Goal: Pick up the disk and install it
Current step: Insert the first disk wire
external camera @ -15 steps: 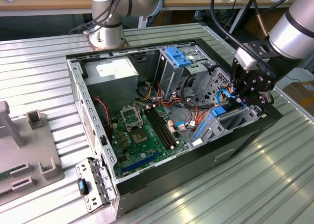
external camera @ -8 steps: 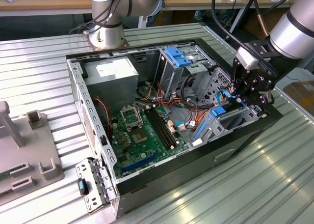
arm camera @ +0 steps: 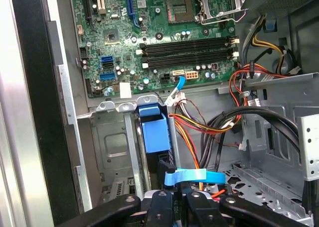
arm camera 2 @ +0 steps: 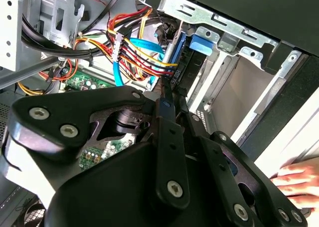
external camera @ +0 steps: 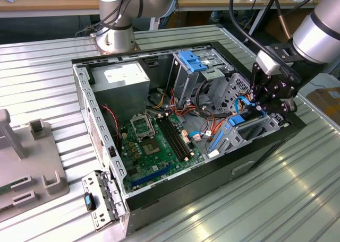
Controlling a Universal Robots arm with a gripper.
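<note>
The disk (arm camera: 153,132) stands on edge in the grey drive cage (arm camera: 112,142) at the front corner of the open computer case, its bright blue bracket showing. In the second wrist view the disk (arm camera 2: 178,50) runs straight out from between my black fingers. My gripper (external camera: 261,110) reaches down into the case at the exterior view's right, just above the blue bracket of the disk (external camera: 237,120). The gripper (arm camera 2: 167,95) looks shut on the disk's thin edge. A blue flat cable (arm camera: 192,176) crosses just in front of the gripper (arm camera: 172,187).
The green motherboard (external camera: 156,146) lies on the case floor, with a grey power-supply box (external camera: 123,76) at the back. Bundles of coloured wires (arm camera 2: 132,50) hang beside the cage. Another blue-topped bay (external camera: 192,60) stands behind. A person's hand (arm camera 2: 299,179) rests outside the case.
</note>
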